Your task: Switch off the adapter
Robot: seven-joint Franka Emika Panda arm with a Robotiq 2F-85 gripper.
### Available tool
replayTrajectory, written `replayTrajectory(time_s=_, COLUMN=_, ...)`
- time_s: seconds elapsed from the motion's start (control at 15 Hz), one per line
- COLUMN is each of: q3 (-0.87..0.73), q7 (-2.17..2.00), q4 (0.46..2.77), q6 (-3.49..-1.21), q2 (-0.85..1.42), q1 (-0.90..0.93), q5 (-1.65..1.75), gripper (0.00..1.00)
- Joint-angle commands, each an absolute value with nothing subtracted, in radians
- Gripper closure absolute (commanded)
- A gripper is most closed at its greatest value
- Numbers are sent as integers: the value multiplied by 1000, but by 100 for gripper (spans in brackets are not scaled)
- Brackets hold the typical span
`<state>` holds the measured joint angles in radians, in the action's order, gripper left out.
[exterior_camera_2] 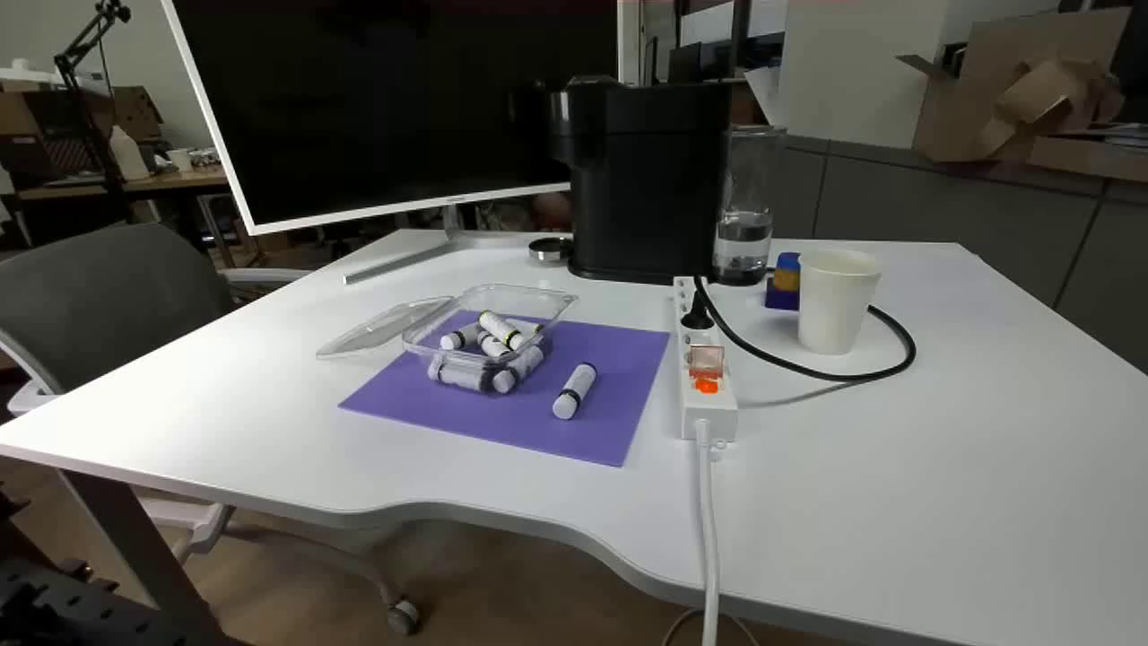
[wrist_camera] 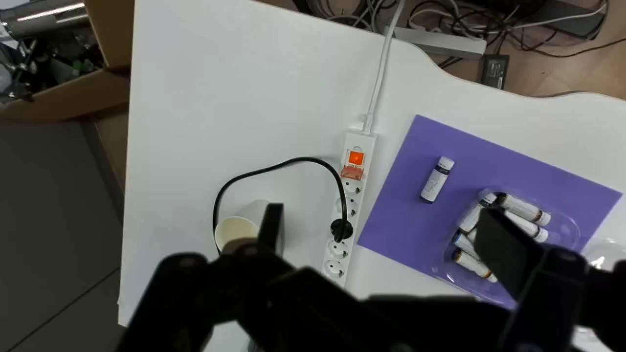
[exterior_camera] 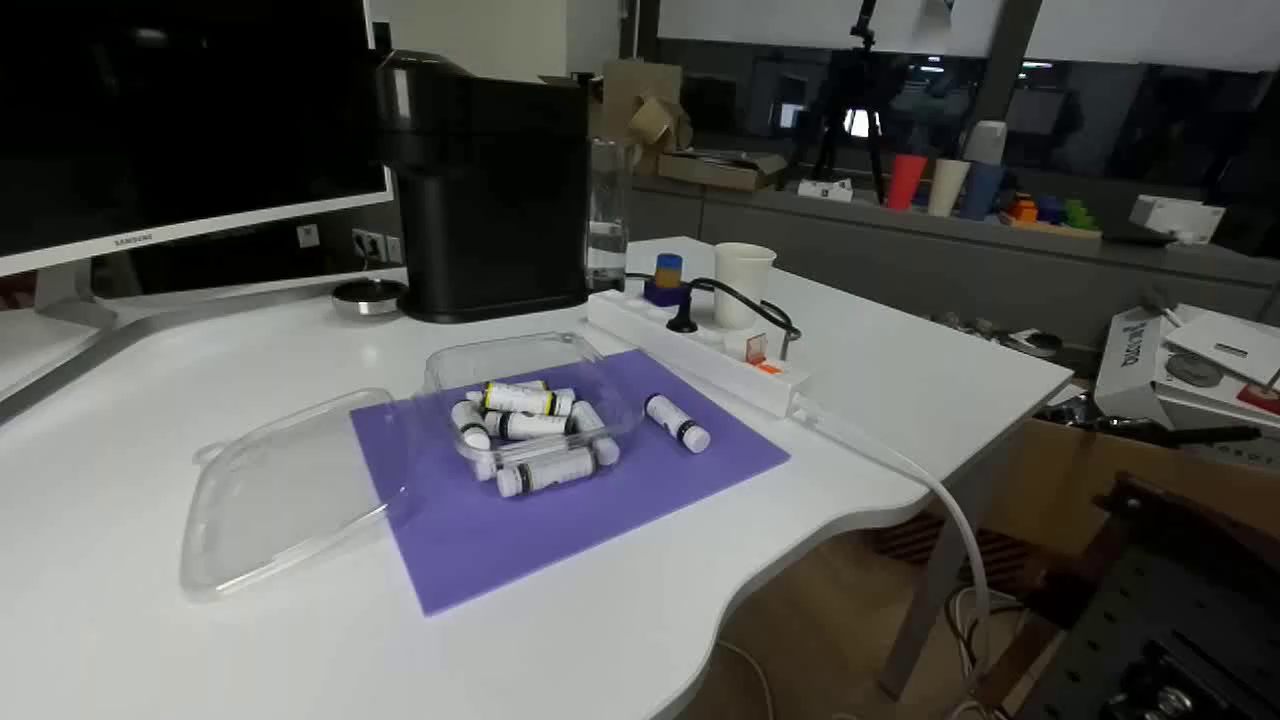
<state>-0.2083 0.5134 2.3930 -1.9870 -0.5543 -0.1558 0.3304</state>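
Observation:
The adapter is a white power strip (exterior_camera: 697, 360) lying flat on the table; it also shows in an exterior view (exterior_camera_2: 698, 338) and in the wrist view (wrist_camera: 352, 208). Its orange switch (wrist_camera: 356, 158) glows near the white cord end. A reddish clear flap (exterior_camera_2: 706, 361) stands raised beside the switch. A black plug (wrist_camera: 341, 229) with a black cable sits in a middle socket. My gripper (wrist_camera: 384, 217) is open and empty, high above the table, fingers wide apart on either side of the strip's lower part. The gripper is out of both exterior views.
A white cup (wrist_camera: 237, 230) and stacked toy blocks (exterior_camera_2: 785, 283) stand close beside the strip. A purple mat (wrist_camera: 398, 210) with a clear container (exterior_camera: 430, 400) of white cylinders lies on its opposite side. A tall black machine (exterior_camera: 500, 200), a glass vessel (exterior_camera_2: 744, 238) and a monitor stand behind.

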Motion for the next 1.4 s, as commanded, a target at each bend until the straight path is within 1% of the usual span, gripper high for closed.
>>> replayTrajectory(time_s=0.0, q3=-220, q7=508, q4=2391, q6=-1984, q2=-555, q1=-141, q5=337, gripper=0)
replayTrajectory(time_s=0.67, q3=-220, q7=508, q4=2391, q6=-1984, q2=-558, q1=-141, q5=337, gripper=0)
replayTrajectory(time_s=0.8, q3=-220, q7=493, q4=2397, q6=-2024, q2=-550, q1=-142, q5=340, gripper=0)
replayTrajectory(time_s=1.07, q3=-234, q7=471, q4=2392, q6=-2136, q2=-452, q1=-150, q5=338, gripper=0)
replayTrajectory(time_s=1.33, q3=-259, q7=500, q4=2370, q6=-2258, q2=-297, q1=-151, q5=321, gripper=0)
